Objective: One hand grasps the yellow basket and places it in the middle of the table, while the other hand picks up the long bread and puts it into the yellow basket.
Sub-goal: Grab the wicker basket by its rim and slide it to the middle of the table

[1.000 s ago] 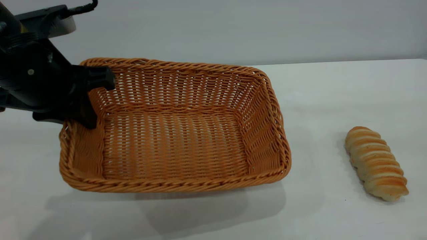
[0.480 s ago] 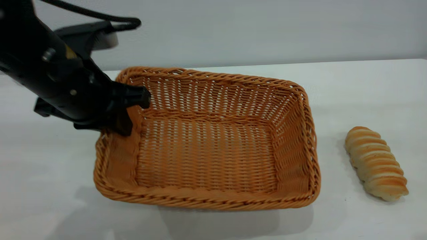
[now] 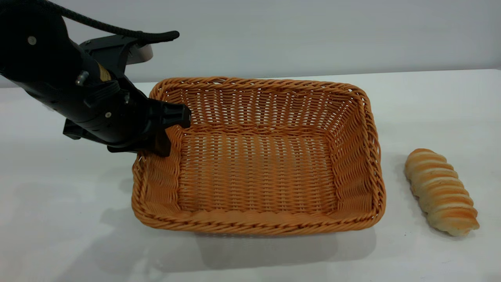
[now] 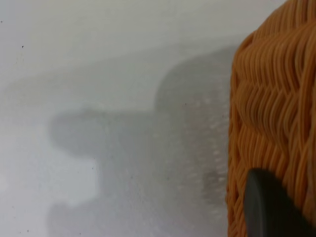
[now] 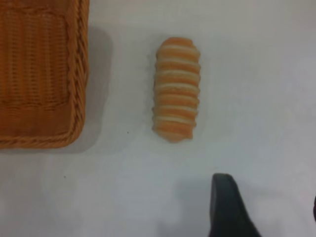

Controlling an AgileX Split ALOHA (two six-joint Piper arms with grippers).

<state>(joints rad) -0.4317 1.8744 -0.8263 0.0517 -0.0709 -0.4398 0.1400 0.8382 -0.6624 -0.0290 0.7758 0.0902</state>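
Carried rightward, the yellow basket (image 3: 258, 156) hangs pinched at its left rim by the left end effector (image 3: 166, 131).

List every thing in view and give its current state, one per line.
yellow basket: upright, empty, gripped at its left rim; shadow beneath suggests it is slightly raised.
long bread: lying on the table, right of the basket, apart from it, untouched.
left gripper: shut on the basket's left wall.
right gripper: above the table near the bread, holding nothing.
table: white, bearing the bread.
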